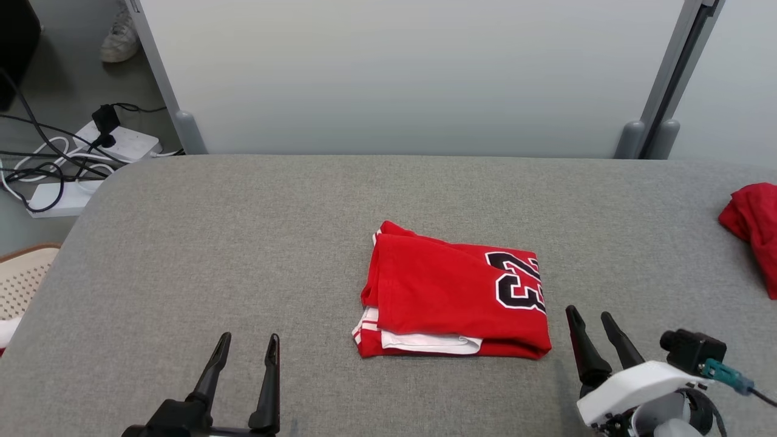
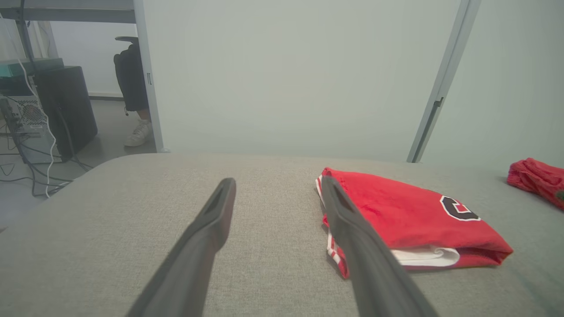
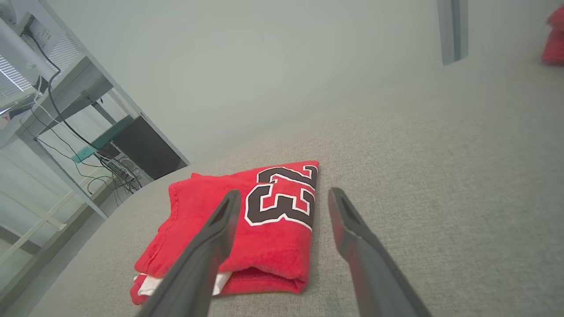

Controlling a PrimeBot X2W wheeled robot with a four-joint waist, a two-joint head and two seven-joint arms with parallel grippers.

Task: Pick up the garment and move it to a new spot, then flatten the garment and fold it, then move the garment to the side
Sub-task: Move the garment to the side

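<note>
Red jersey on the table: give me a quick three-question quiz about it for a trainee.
1. True or false: the jersey lies folded on the table.
2. Which number does it show? A 32, B 23, C 45.
3. Fill in: the jaws of the left gripper and the right gripper stand ____.
Key: 1 true; 2 B; 3 open.

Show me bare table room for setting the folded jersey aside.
Widest bare patch: left of the folded jersey, ahead of the left end effector, out to the edge of the table. The far strip behind it is free. Tighter rightward: right end effector and a red cloth.
</note>
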